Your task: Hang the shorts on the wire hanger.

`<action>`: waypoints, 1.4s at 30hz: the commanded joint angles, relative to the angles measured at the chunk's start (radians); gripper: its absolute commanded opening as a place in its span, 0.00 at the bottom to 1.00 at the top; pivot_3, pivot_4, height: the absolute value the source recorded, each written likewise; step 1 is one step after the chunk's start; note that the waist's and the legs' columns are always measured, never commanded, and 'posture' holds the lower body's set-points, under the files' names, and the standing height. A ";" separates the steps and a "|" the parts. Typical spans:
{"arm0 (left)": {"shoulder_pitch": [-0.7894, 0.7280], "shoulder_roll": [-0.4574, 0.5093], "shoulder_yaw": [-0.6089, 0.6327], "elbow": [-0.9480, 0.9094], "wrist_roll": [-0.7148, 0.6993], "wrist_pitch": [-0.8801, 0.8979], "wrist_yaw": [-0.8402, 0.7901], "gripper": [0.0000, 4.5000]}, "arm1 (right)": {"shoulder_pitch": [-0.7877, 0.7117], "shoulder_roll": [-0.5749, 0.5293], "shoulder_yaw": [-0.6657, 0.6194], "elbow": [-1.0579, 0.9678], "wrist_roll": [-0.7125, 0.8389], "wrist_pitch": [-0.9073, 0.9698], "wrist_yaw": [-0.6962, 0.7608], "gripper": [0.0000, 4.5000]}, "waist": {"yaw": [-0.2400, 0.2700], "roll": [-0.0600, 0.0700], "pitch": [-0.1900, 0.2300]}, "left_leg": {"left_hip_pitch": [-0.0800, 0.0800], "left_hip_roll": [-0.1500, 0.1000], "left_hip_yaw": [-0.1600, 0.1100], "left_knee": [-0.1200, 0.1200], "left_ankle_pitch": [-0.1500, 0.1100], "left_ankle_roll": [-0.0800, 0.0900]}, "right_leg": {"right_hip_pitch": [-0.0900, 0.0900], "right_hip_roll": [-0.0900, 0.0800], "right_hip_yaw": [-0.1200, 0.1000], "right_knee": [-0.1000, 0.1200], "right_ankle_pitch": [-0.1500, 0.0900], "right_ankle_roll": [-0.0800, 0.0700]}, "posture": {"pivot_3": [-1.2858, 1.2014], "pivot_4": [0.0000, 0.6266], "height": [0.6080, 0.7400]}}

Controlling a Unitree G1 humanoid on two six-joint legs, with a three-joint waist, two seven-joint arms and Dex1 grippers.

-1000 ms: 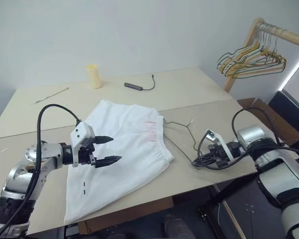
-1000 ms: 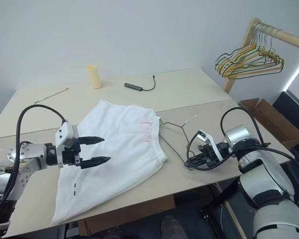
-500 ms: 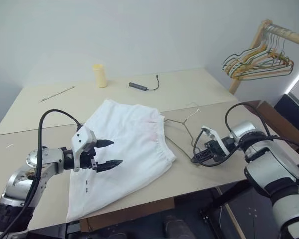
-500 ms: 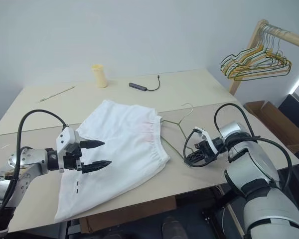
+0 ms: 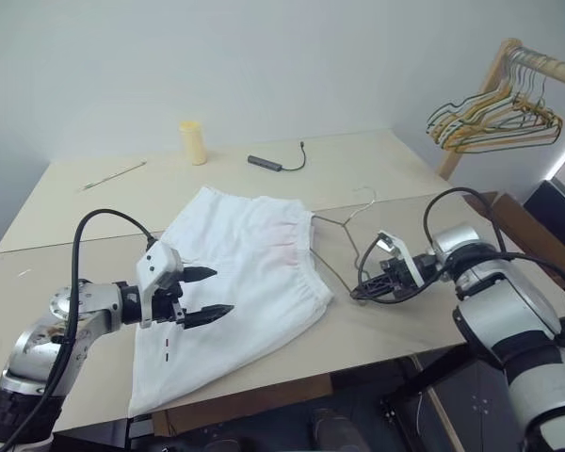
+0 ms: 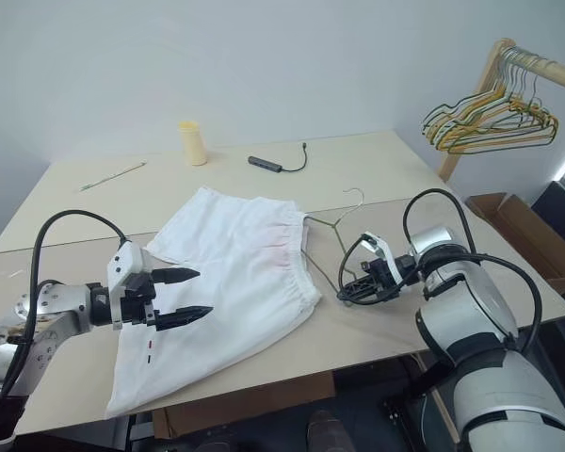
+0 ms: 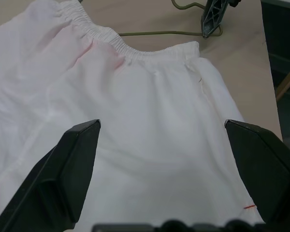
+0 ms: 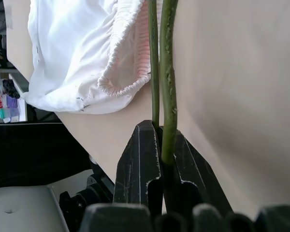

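The white shorts [image 5: 250, 259] lie flat on the table, their pink-tinged waistband facing the wire hanger [image 5: 331, 224]. The hanger's thin dark wire lies on the table just right of the waistband, hook pointing away from me. My right gripper [image 5: 361, 293] is shut on the hanger's near corner; the right wrist view shows the wire [image 8: 166, 87] pinched between its fingers [image 8: 140, 159], with the waistband [image 8: 128, 72] close beyond. My left gripper [image 5: 221, 290] hovers open over one leg of the shorts, its jaws wide apart above the cloth [image 7: 150, 87].
A yellow cup [image 5: 194, 142], a dark cable with an adapter [image 5: 264, 164] and a thin stick [image 5: 113, 175] lie at the table's far side. A wooden rack with coloured hangers [image 5: 494, 108] stands at the far right, above a cardboard box [image 5: 518, 226].
The camera has swung, so the whole picture shifted. My right gripper has slid a little toward the shorts with the hanger's corner. The left gripper stays open in place.
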 commanded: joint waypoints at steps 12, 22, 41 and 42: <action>-0.030 -0.005 0.002 -0.024 0.003 -0.004 0.015 0.99 | -0.064 0.029 -0.331 0.041 -0.141 -0.082 -0.181 0.00 | -0.003 0.000 0.000 | 0.000 0.000 0.000 0.000 0.000 0.000 | 0.000 0.000 0.000 0.000 0.000 0.000 | 0.50 0.00 1.00; -0.055 -0.009 0.007 -0.003 0.008 -0.028 0.009 0.99 | -0.029 0.024 -0.377 -0.135 -0.210 -0.382 -0.121 0.00 | -0.011 0.000 0.000 | 0.000 0.000 0.000 0.000 0.000 0.000 | 0.000 0.000 0.000 0.000 0.000 0.000 | 0.49 0.00 1.00; -0.688 0.132 0.084 0.465 0.011 -0.191 -0.254 0.99 | 0.340 0.003 -0.337 -1.051 -0.268 -0.596 -0.344 0.00 | -0.048 0.000 0.000 | 0.000 0.000 -0.003 0.000 0.000 0.000 | 0.000 0.000 -0.003 0.000 0.000 0.000 | 0.46 0.00 1.00; -0.721 0.139 0.056 0.510 0.043 -0.221 -0.285 0.99 | 0.341 0.005 -0.330 -1.066 -0.272 -0.596 -0.353 0.00 | -0.050 0.000 0.000 | 0.000 0.000 -0.003 0.000 0.000 0.000 | 0.000 0.000 -0.003 0.000 0.000 0.000 | 0.46 0.00 1.00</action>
